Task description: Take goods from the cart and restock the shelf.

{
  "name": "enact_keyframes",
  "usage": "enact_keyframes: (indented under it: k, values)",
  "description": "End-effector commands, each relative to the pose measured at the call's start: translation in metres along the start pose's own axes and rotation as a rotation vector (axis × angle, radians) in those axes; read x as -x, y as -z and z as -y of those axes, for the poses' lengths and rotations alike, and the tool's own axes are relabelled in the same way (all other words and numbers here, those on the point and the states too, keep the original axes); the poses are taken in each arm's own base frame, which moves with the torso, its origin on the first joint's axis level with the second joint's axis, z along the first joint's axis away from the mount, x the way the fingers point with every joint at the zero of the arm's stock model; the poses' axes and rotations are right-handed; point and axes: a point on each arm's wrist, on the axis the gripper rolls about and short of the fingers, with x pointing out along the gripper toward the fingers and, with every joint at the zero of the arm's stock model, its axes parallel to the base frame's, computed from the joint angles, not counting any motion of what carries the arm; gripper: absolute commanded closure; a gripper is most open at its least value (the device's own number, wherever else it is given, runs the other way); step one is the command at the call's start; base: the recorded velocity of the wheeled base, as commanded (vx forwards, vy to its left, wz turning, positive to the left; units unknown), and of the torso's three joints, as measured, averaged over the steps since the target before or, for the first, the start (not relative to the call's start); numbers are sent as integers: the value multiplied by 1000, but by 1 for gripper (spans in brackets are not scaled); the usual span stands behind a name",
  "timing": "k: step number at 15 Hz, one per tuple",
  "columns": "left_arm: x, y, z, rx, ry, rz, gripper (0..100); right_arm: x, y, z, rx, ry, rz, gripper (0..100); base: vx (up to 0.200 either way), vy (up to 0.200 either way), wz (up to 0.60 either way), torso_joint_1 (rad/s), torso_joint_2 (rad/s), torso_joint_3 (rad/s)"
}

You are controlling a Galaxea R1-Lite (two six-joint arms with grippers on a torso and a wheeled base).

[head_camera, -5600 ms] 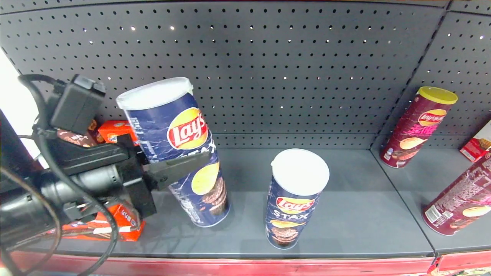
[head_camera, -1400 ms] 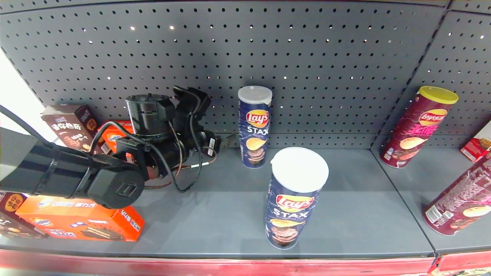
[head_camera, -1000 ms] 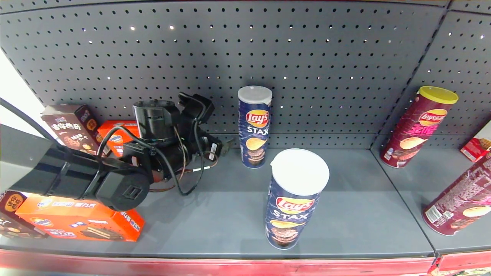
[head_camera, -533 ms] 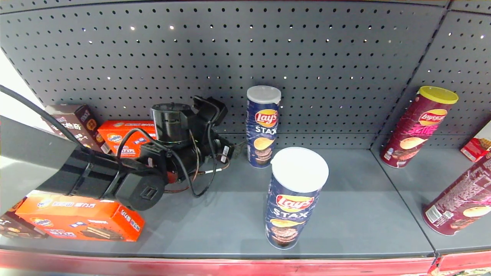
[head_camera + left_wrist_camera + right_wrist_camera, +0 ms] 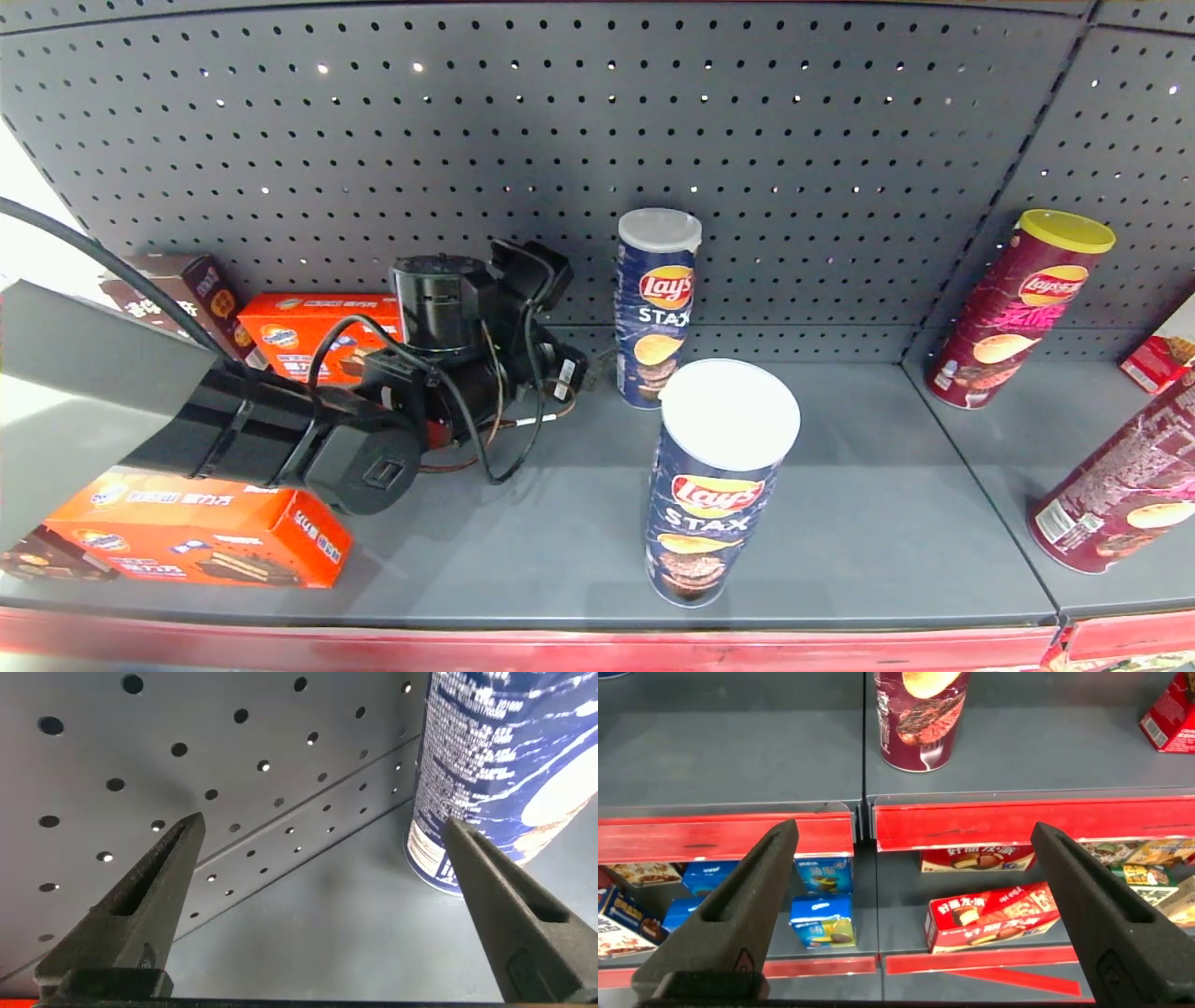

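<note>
The tall dark-blue chip can [image 5: 656, 308], with a pale lid and a red-and-yellow logo, stands upright at the back edge of the shelf [image 5: 868, 523], by the pegboard [image 5: 597, 140]. The left gripper [image 5: 322, 826] is just beside it, fingers spread. The right gripper [image 5: 915, 826] has its fingers spread too, empty. A matching can [image 5: 719, 485] stands near the front edge.

The grey shelf [image 5: 868, 523] in front of me carries two upright blue chip cans: the back can [image 5: 655, 308] by the pegboard and the front can [image 5: 719, 485] near the edge. On my left lies a flat orange box [image 5: 201, 532], with a second orange box [image 5: 317, 327] and a brown box [image 5: 201, 289] behind it. On the section to my right are a yellow-lidded maroon can [image 5: 1018, 313] and a nearer maroon can [image 5: 1120, 495].
</note>
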Motion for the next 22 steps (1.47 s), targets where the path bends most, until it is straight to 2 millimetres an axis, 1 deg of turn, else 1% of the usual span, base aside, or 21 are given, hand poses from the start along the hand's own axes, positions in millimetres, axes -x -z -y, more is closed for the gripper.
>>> enact_keyframes:
  k: [1, 3, 5, 6, 7, 8, 10, 11, 12, 14, 16, 17, 18, 19, 21, 22]
  values:
    - [-1, 2, 1, 0, 1, -3, 0, 0, 0, 0, 0, 0, -1, 0, 0, 0, 0, 0, 0, 0]
    - [1, 1, 1, 9, 1, -1, 0, 0, 0, 0, 0, 0, -1, 0, 0, 0, 0, 0, 0, 0]
    - [18, -21, -9, 27, -56, 43, 0, 0, 0, 0, 0, 0, -1, 0, 0, 0, 0, 0, 0, 0]
    - [27, -28, -12, 27, -76, 58, 0, 0, 0, 0, 0, 0, -1, 0, 0, 0, 0, 0, 0, 0]
    - [41, -38, -12, 29, -101, 73, 0, 0, 0, 0, 0, 0, -1, 0, 0, 0, 0, 0, 0, 0]
    - [52, -40, -12, 29, -123, 59, 0, 0, 0, 0, 0, 0, -1, 0, 0, 0, 0, 0, 0, 0]
    - [82, -38, -11, 31, -158, 41, 0, 0, 0, 0, 0, 0, -1, 0, 0, 0, 0, 0, 0, 0]
    - [87, -37, -11, 31, -159, 39, 0, 0, 0, 0, 0, 0, -1, 0, 0, 0, 0, 0, 0, 0]
    - [103, -40, -13, 25, -162, 54, 0, 0, 0, 0, 0, -2, -1, 0, 0, 0, 0, 0, 0, 0]
    - [116, -44, -16, -12, -169, 58, 0, 0, 0, 0, 2, -5, -1, 0, 0, 0, 0, 0, 0, 0]
    - [121, -35, -15, -26, -166, 36, 0, 0, 0, 0, 3, -8, -1, 0, 0, 0, 0, 0, 0, 0]
    - [123, -34, -14, -26, -166, 39, 0, 0, 0, 0, 0, -10, -1, 0, 0, 0, 0, 0, 0, 0]
    - [127, -31, -13, -26, -165, 44, 0, 0, 0, -2, -4, -77, 0, 0, 0, 0, 0, 0, 0, 0]
    - [131, -26, -13, -26, -165, 38, 0, 0, 0, -2, -1, -108, -1, 0, 0, 0, 0, 0, 0, 0]
    - [141, -21, -14, -24, -172, 36, 0, 0, 0, -2, -11, -99, 1, 0, 0, 0, 0, 0, 0, 0]
    - [146, -21, -17, -20, -180, 37, 0, 2, -10, -2, -19, -93, 27, 0, 0, 0, 0, 0, 0, 0]
